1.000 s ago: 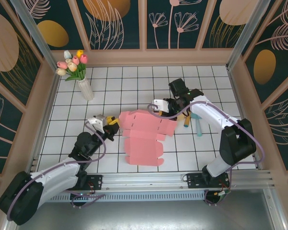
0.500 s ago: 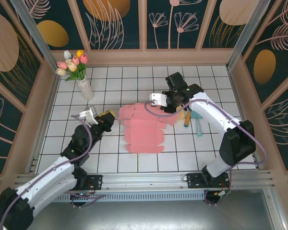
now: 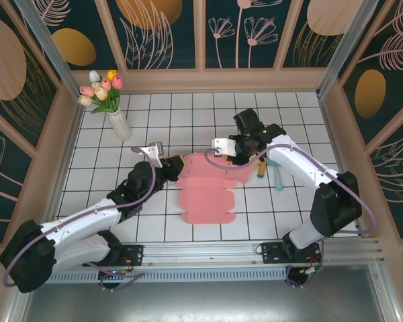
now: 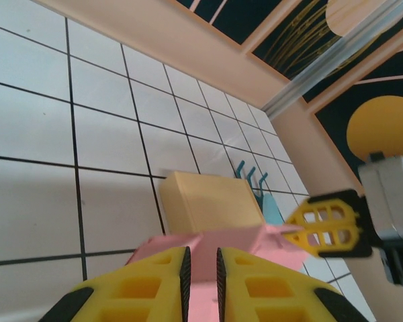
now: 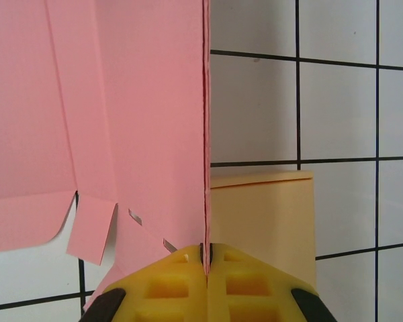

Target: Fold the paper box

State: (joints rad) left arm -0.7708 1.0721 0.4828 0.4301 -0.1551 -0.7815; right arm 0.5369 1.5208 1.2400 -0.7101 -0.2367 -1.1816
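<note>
The paper box [image 3: 205,194] is a flat pink die-cut sheet in the middle of the tiled table. Its far end is lifted off the tiles. My right gripper [image 3: 232,155] is shut on the sheet's far right edge. In the right wrist view that gripper [image 5: 206,251] pinches the paper box [image 5: 141,100] edge-on. My left gripper [image 3: 172,168] is at the sheet's far left corner. In the left wrist view its jaws [image 4: 203,258] stand a narrow gap apart with a pink flap [image 4: 228,245] in the gap. The pads do not press on the flap.
A tan block [image 4: 208,201] lies just beyond the sheet, under the right gripper [image 4: 329,225], and also shows as the tan block [image 5: 262,215]. A teal pronged tool [image 3: 279,178] lies to its right. A vase of tulips [image 3: 117,121] stands at the back left.
My left arm has swung right and forward to the sheet's left corner, and its jaws have narrowed. The right gripper kept its hold, and the sheet shifted slightly.
</note>
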